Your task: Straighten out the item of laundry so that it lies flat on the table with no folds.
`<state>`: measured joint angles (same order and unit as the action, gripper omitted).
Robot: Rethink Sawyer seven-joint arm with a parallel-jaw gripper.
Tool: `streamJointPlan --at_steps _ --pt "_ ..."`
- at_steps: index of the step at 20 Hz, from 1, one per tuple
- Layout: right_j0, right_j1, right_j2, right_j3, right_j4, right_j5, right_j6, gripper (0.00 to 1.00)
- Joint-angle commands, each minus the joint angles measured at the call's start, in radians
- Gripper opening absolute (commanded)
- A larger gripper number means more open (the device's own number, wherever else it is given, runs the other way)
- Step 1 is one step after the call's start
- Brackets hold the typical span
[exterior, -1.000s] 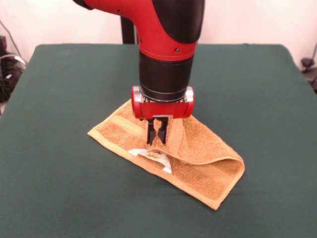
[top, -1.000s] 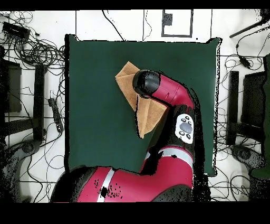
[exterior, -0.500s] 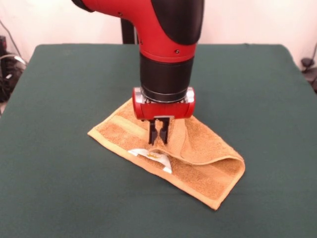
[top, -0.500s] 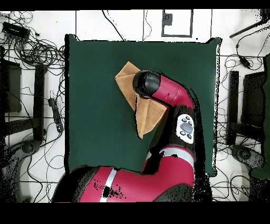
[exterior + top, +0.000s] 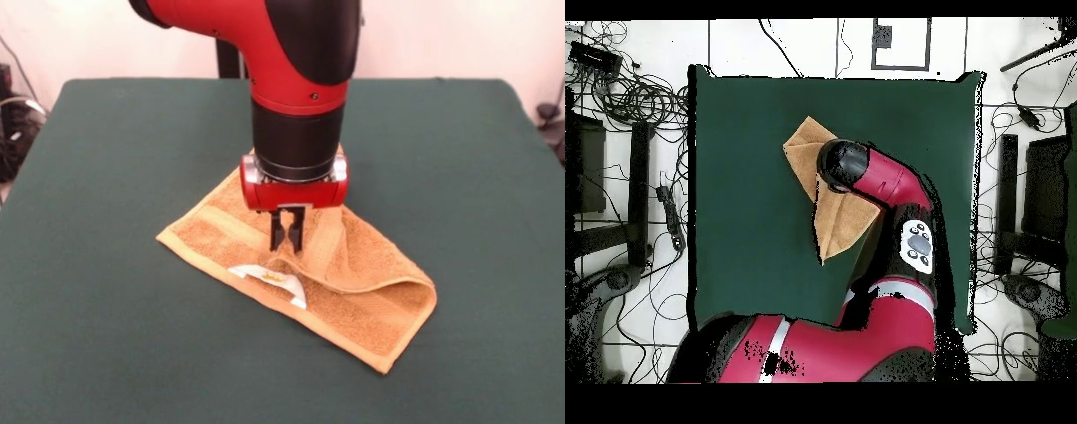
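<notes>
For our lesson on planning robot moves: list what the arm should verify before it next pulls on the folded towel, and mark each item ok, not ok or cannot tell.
1. Gripper shut on towel: ok, fingers pinch a raised peak of cloth.
2. Towel lies flat: not ok, one layer is folded over another.
3. White label clear of the gripper: ok, it lies beside it.
4. Bare table around the towel for spreading: ok.
5. Only one layer gripped: cannot tell.
</notes>
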<state>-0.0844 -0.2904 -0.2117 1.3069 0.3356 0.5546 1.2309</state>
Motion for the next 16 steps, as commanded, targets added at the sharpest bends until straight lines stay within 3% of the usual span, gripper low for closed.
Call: streamJointPlan --at_steps 1,16 --pt "0.035 -0.013 0.127 0.132 0.032 0.011 0.25 0.0" --pt "0.065 -0.034 0.133 0.171 0.037 -0.024 0.274 0.0"
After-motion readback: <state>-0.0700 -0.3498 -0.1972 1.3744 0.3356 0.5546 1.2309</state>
